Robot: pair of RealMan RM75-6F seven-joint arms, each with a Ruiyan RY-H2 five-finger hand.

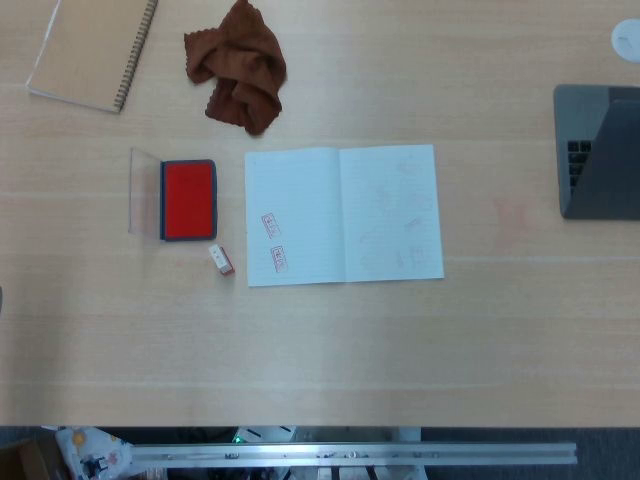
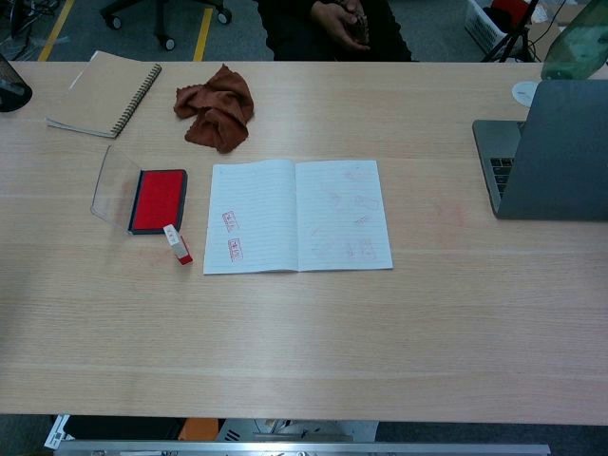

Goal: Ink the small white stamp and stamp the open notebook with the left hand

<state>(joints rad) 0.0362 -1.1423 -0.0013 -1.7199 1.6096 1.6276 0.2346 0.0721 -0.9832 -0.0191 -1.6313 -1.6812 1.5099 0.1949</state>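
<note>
The small white stamp [image 1: 222,259] with a red end lies on its side on the table, just below the ink pad's near right corner; the chest view shows the stamp [image 2: 178,244] in the same spot. The red ink pad [image 1: 188,199] sits open with its clear lid [image 1: 145,192] folded out to the left, also seen as the ink pad [image 2: 158,199]. The open notebook [image 1: 343,214] lies right of the pad, with two red stamp marks [image 1: 275,240] low on its left page. In the chest view the notebook [image 2: 296,216] shows the same marks. Neither hand appears in either view.
A brown cloth [image 1: 238,66] lies crumpled behind the notebook. A closed spiral notebook [image 1: 92,50] sits at the far left. A grey laptop [image 1: 598,150] stands open at the right edge, with a white disc [image 1: 626,40] behind it. A seated person [image 2: 332,24] is beyond the table.
</note>
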